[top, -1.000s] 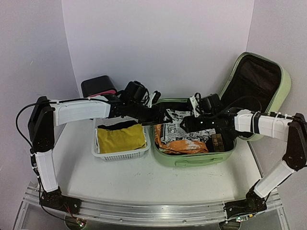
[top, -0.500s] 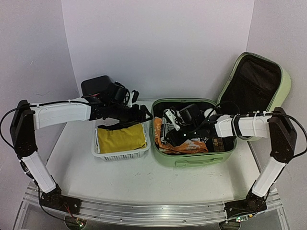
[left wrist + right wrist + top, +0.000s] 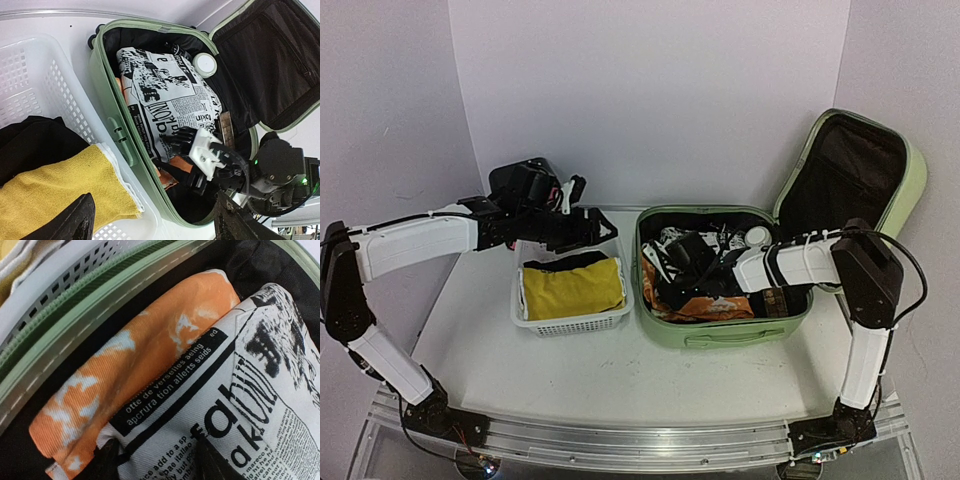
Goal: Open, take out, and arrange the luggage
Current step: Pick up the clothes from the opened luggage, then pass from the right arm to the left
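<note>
— Luggage (image 3: 720, 335) first: where is it?

— On the table (image 3: 620, 390), right of the middle, lying flat and open. Its lid (image 3: 912, 190) stands up at the far right with the black lining facing the arms. A white basket (image 3: 570, 322) sits just beside its left wall.

— What lies inside?

— A cloth printed like a newspaper (image 3: 165, 95) on top. An orange cloth (image 3: 150, 360) lies beside it against the green wall. A small white round cap (image 3: 205, 62) sits toward the back, close to the lid.

— And the right hand?

— The right gripper (image 3: 182, 139) is down inside the luggage, with its fingertips on the newspaper cloth. In its own camera, a fold of that cloth lies between the two fingers, which stand partly apart. I cannot tell whether they are actually pinching it.

— The left one?

— The left gripper (image 3: 603, 230) hangs above the back edge of the basket, left of the luggage, and touches nothing. Its fingers are spread wide with nothing held between them.

— What is in the basket?

— A folded yellow cloth (image 3: 570, 288) fills most of it. A black cloth (image 3: 565, 262) lies just behind it, touching it.

— Anything else on the table?

— A black box (image 3: 515, 180) behind the basket, near the back wall. The left arm crosses in front of it, so only part of it shows.
</note>
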Robot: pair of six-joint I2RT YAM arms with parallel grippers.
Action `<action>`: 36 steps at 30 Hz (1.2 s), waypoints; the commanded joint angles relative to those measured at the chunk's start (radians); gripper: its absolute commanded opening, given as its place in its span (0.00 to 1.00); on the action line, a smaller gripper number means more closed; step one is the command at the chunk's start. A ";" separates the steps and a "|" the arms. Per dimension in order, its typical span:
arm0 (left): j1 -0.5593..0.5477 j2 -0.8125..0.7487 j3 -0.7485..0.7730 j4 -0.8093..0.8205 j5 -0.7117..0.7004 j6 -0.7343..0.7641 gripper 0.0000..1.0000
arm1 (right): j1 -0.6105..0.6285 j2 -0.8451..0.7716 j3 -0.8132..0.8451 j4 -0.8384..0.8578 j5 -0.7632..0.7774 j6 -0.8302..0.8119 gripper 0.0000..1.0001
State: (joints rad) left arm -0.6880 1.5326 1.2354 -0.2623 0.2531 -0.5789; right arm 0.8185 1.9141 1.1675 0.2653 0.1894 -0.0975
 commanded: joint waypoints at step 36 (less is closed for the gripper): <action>-0.113 0.502 0.369 0.269 0.134 -0.672 0.94 | -0.007 -0.533 -0.240 0.203 -0.182 0.153 0.00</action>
State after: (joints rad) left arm -0.8021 2.0342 1.6001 -0.1394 0.4126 -1.1286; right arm 0.7971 1.4338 0.9062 0.3744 0.0803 0.0422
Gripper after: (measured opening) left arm 0.965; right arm 0.027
